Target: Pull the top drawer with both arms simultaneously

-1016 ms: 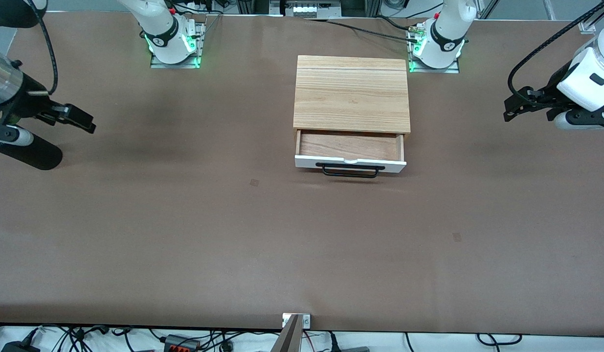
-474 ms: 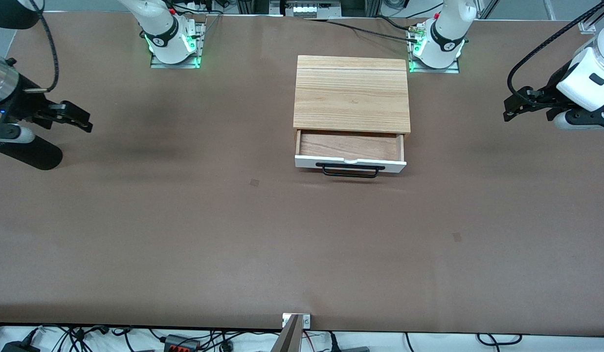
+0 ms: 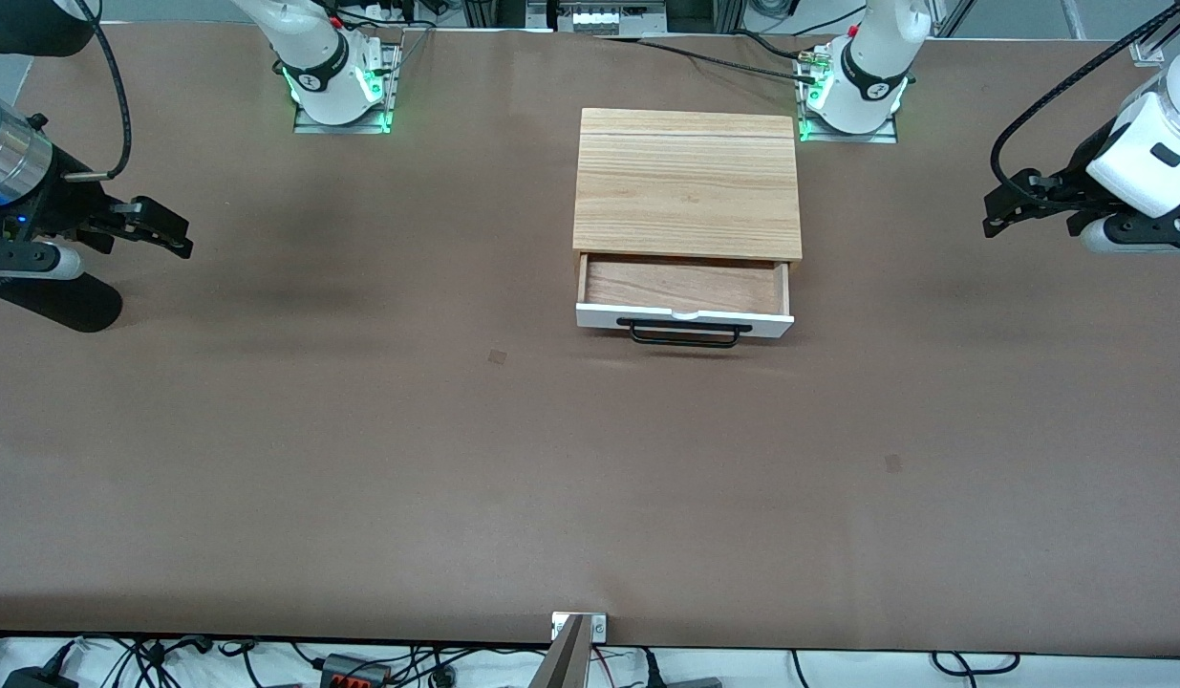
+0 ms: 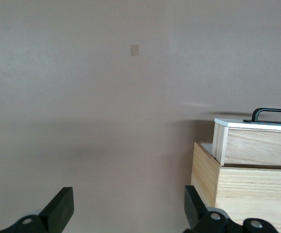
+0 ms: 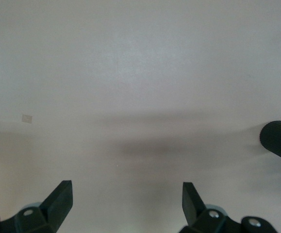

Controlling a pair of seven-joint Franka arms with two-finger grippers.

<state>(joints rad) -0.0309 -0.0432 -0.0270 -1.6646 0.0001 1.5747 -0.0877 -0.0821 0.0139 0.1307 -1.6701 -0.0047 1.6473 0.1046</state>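
1. The top drawer [image 3: 683, 301] stands pulled out of the light-wood box [image 3: 686, 182], its reddish-brown inside on show and its white front panel toward the front camera. The box sits mid-table, close to the left arm's base.
2. The black bar handle [image 3: 685, 333] hangs free on that panel, and nothing is touching it.
3. Left hand [image 3: 1015, 203] hovers over the table [image 3: 590, 478] at the left arm's end, well apart from the drawer. Its wrist view shows both fingers [image 4: 60, 208] spread wide with only bare table between them, and the drawer's corner [image 4: 254, 141] off to one side.
4. Right hand [image 3: 155, 225] hovers over the right arm's end of the table, equally well apart from the box. Its fingers [image 5: 57, 199] are spread too, holding nothing.
5. My read: the pull itself looks done, since the drawer is out a good way and both hands are off the handle.
6. What's left seems slight. Perhaps just parking the arms, unless a fuller opening is wanted, and whether the drawer could slide out any more cannot be told from here.
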